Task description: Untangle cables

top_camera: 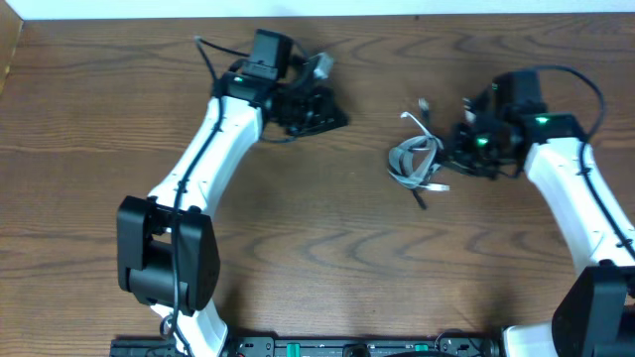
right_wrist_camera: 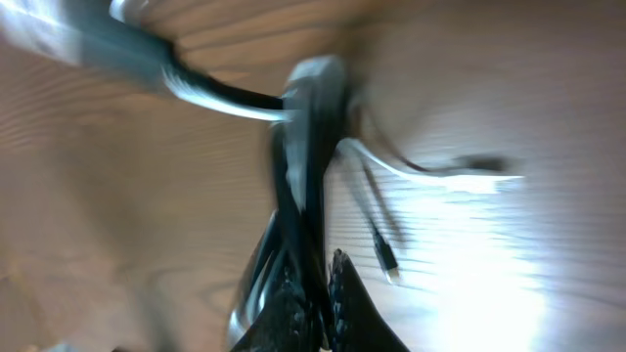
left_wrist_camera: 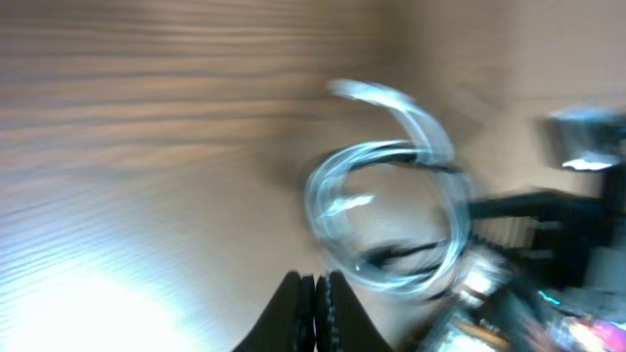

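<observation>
Overhead: the cables hang bundled above the wooden table, with the right gripper at their edge and the left gripper well apart. Left wrist: jaws pressed together, the blurred coil ahead. Right wrist: jaws pinching the cables' dark strands.

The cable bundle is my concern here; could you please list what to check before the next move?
1. Right gripper gripping the cable bundle: ok, it is shut and strands run up from between its fingers.
2. Left gripper holding a cable: not ok, it is shut on nothing, apart from the bundle.
3. Cables separated: not ok, they are coiled together.
4. Loose plug end in sight: ok.
5. Which strand is pinched: cannot tell, the wrist views are blurred.
</observation>
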Robot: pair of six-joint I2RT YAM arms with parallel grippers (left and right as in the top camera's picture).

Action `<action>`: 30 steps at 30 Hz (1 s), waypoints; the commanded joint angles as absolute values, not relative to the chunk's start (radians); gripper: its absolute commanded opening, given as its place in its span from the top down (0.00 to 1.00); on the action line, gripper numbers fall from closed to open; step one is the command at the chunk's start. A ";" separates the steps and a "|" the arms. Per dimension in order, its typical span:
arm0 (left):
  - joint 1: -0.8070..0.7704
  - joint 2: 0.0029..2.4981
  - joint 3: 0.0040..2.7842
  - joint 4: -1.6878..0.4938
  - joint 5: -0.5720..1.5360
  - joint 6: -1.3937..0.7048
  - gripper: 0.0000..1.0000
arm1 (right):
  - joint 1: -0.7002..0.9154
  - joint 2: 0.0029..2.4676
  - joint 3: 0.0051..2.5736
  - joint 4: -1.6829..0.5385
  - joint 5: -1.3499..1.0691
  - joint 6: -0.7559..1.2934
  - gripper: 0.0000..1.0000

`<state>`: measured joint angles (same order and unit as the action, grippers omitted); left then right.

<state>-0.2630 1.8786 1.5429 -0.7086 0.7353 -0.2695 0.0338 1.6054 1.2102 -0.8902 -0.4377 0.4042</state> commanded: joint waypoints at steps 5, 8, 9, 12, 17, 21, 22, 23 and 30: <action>-0.270 1.877 1.546 -0.879 0.482 -0.028 0.92 | -0.046 1.610 1.213 -0.925 -0.430 0.245 0.99; -0.304 1.877 1.544 -0.901 0.489 -0.014 0.93 | -0.028 1.610 1.224 -0.939 -0.452 0.247 0.99; -0.318 1.877 1.544 -0.901 0.489 -0.014 0.93 | -0.017 1.610 1.234 -0.955 -0.448 0.250 0.99; -0.358 1.877 1.544 -0.900 0.488 -0.011 0.92 | 0.027 1.610 1.276 -1.015 -0.367 0.259 0.99; -0.369 1.877 1.544 -0.900 0.488 -0.011 0.93 | 0.122 1.610 1.361 -1.098 -0.126 0.305 0.98; -0.349 1.877 1.544 -0.900 0.488 -0.011 0.92 | 0.218 1.610 1.409 -1.126 0.091 0.377 0.98; -0.342 1.877 1.544 -0.900 0.488 -0.011 0.92 | 0.241 1.610 1.409 -1.124 0.141 0.398 0.98; -0.335 1.877 1.544 -0.900 0.488 -0.011 0.93 | 0.263 1.612 1.409 -1.126 0.189 0.418 0.99; -0.295 1.877 1.544 -0.900 0.488 -0.012 0.92 | 0.378 1.716 1.409 -1.082 0.246 0.419 0.73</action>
<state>-0.3080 1.8786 1.5425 -0.8944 0.4957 -0.0250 0.3389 1.6527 1.3926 -1.1053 0.1955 0.4149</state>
